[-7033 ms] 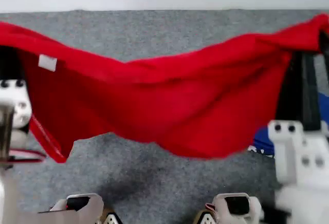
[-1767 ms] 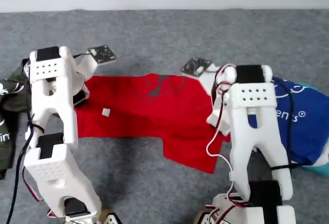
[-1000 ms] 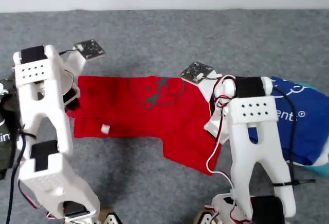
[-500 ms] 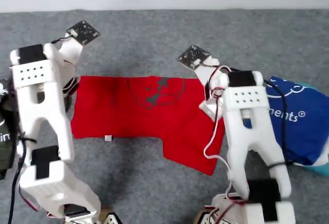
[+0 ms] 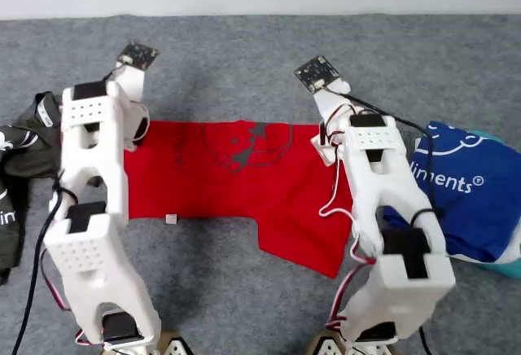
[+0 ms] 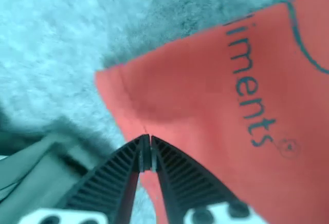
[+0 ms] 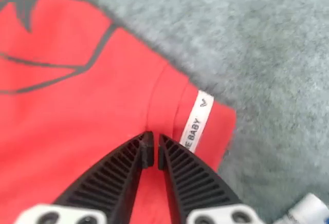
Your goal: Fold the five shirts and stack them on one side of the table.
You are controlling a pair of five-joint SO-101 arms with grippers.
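My left end effector [image 6: 145,154] and right end effector [image 7: 153,152] are both closed over the red shirt [image 5: 236,184]; my arms hide its corners.

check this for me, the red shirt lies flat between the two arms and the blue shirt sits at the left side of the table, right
No, the side is wrong. The high view shows the blue shirt at the right side of the table, past the right arm. The red shirt does lie flat between the two arms.
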